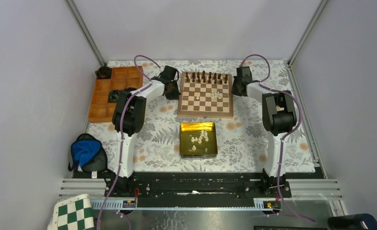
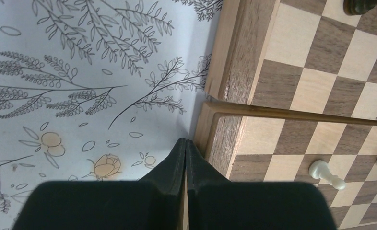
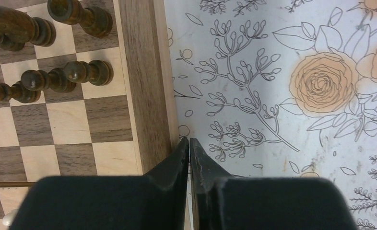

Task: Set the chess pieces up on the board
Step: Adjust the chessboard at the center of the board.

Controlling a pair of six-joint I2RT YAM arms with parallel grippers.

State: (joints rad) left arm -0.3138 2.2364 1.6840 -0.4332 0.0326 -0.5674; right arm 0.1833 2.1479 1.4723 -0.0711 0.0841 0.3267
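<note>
The board (image 1: 206, 114) lies at the back middle of the flowered tablecloth. Dark brown pieces (image 1: 206, 76) fill its two far rows. A few cream-white chess pieces (image 1: 217, 94) stand or lie on its right half, and several more sit in a gold tin (image 1: 212, 152). My left gripper (image 1: 173, 91) is shut and empty beside the board's left rim (image 2: 229, 52); its tips (image 2: 185, 142) meet by the rim. A white piece (image 2: 326, 173) stands nearby. My right gripper (image 1: 236, 88) is shut and empty beside the right rim (image 3: 141, 72), with its tips (image 3: 189, 140) together.
An orange wooden compartment tray (image 1: 125, 76) holding a few dark items stands at the back left. A blue and black bag (image 1: 86, 153) lies at the left front. A green-and-white checkered mat (image 1: 74, 213) sits at the bottom left. Dark pieces (image 3: 57, 79) stand close to my right gripper.
</note>
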